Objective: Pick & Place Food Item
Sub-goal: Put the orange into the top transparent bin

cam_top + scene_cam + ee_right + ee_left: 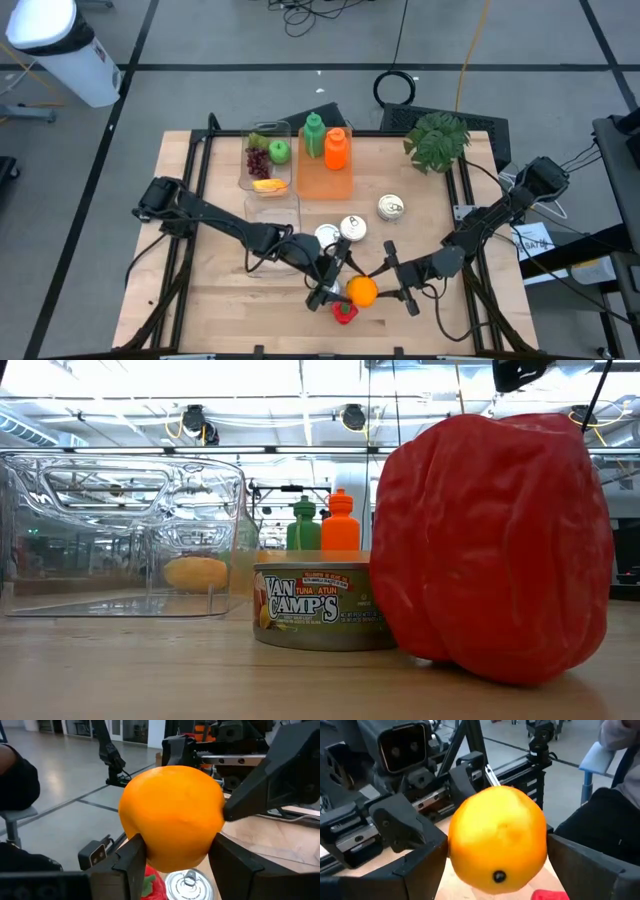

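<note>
green bottle (314, 135) | orange bottle (336, 149) | plant (437, 140) | clear bin (120, 535) | tuna can (312, 605)

Overhead, table-level and two close wrist cameras, all sharing the red pepper (495, 545).

Pale wooden tabletop (230, 290), planked, with visible grain and a matt finish. Round orange fruit (497, 837), its skin finely dimpled with a soft sheen; it sits between the matt black plastic fingers (412, 862) of the left gripper (335, 283) and the equally matt fingers (127, 862) of the right gripper (392, 280). Red bell pepper (495, 540), waxy, wrinkled, lightly lobed. Low metal tuna can (322, 605) with a printed paper label; beside it, silver cans (352, 227) with bright, reflective lids. Clear plastic container (120, 530), glossy, catching ceiling lights. Orange plastic bottle (336, 149) and green plastic bottle (315, 135), smooth, on a translucent orange board (325, 180).
</note>
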### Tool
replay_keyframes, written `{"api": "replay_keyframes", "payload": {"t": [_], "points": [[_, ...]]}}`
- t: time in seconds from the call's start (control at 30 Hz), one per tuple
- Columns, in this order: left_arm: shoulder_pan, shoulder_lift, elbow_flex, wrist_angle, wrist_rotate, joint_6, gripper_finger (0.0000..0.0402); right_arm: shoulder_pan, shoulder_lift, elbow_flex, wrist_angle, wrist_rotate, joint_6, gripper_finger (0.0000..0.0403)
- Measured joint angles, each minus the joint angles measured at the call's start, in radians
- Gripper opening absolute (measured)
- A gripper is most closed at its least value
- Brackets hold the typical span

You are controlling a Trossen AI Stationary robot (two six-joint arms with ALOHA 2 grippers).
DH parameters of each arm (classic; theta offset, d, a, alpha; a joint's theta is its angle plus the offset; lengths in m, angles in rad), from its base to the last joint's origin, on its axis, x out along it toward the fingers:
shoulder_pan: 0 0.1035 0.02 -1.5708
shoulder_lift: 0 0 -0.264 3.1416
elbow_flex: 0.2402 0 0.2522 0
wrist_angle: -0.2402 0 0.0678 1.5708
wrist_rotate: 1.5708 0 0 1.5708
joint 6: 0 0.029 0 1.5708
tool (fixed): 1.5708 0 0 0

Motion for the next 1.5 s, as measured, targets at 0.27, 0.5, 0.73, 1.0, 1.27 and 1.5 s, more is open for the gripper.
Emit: {"api": "replay_keyframes", "payload": {"t": [0.27, 0.5, 0.73, 1.0, 1.27, 1.5], "points": [[0.008, 0.001, 0.000, 0.088, 0.027, -0.031, 0.0328, -0.025, 0.000, 0.001, 0.001, 0.001, 0.008, 0.0177], [0.022, 0.000, 0.000, 0.092, 0.058, -0.056, 0.0213, -0.035, 0.001, 0.000, 0.004, -0.002, -0.004, 0.0176], [0.021, -0.002, 0.000, 0.119, 0.044, -0.133, 0.0144, -0.035, 0.001, -0.001, 0.023, -0.003, -0.013, 0.0175], [-0.004, -0.002, 0.000, 0.119, -0.160, -0.217, 0.0229, -0.035, 0.001, -0.001, 0.022, 0.002, -0.014, 0.0178], [-0.040, -0.028, -0.001, 0.205, -0.432, -0.123, 0.0331, -0.034, -0.001, 0.002, 0.053, -0.003, -0.016, 0.0180], [-0.094, -0.067, -0.001, 0.097, -0.257, -0.089, 0.0360, -0.014, -0.001, 0.002, 0.093, -0.007, -0.047, 0.0179]]}}
